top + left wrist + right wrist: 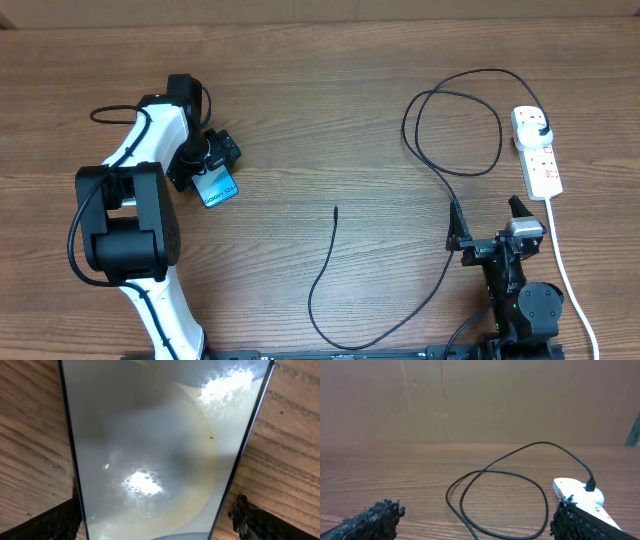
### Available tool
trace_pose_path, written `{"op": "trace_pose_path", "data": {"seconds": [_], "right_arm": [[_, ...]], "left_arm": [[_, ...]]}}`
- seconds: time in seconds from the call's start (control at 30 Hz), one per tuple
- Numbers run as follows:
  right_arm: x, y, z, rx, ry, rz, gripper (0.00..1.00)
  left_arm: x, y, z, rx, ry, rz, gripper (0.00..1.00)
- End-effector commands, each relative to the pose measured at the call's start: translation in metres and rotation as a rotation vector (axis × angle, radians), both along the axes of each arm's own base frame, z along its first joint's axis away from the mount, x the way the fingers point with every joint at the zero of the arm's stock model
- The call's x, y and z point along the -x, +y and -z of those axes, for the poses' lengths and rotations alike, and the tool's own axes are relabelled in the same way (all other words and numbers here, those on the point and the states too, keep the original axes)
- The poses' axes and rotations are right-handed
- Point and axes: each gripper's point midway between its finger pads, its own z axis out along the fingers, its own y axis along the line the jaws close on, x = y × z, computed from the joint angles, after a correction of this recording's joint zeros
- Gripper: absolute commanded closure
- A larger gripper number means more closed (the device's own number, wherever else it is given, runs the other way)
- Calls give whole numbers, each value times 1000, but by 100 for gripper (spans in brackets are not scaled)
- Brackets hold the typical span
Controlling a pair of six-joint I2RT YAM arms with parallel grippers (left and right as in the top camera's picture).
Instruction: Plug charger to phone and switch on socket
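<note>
Phone bracketed by the left fingers, cable end loose on the wood

Nearest the base, the right gripper sits raised with its jaws wide apart and nothing between them. It faces the far right of the table, probably because the cable run and the switches both lie ahead of it there. The charger sweeps past it in a slack black curve. Its connector tip lies free mid-table, well apart from the phone, so plugging in is not yet done.

Further out on the left, the left gripper hangs directly over the phone. Its jaws are spread wide, with one finger on each long edge. I cannot tell whether the pads touch the edges. The stance looks meant to steady or turn the handset so its port meets the cable.

The phone lies flat and slightly askew, a slim slab with black edges. Its pale blue screen carries small dark lettering, and up close it is washed with glare.

Farthest away, the cable loops once and its plug sits in the end outlet of the white socket. The switch positions are too small to read.
</note>
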Motion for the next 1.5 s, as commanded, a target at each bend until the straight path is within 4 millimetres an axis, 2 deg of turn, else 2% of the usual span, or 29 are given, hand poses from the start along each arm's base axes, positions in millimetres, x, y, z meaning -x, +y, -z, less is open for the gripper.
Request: {"op": "trace_pose_path", "data": {"seconds": [0.0,0.57,0.73,0.97,1.47], "right_arm": [[0,0,2,4,-4,4,0],[0,0,2,4,-4,4,0],[0,0,2,4,-4,4,0],[0,0,2,4,-4,4,0],[0,0,2,4,-4,4,0]], "left_arm": [[11,-3,11,12,46,-35,0],[-3,-11,11,56,-13,-21,0],[-2,-11,11,56,-8,-21,0],[3,-5,12,22,12,-22,8],[6,0,12,-3,24,-23,9]]}}
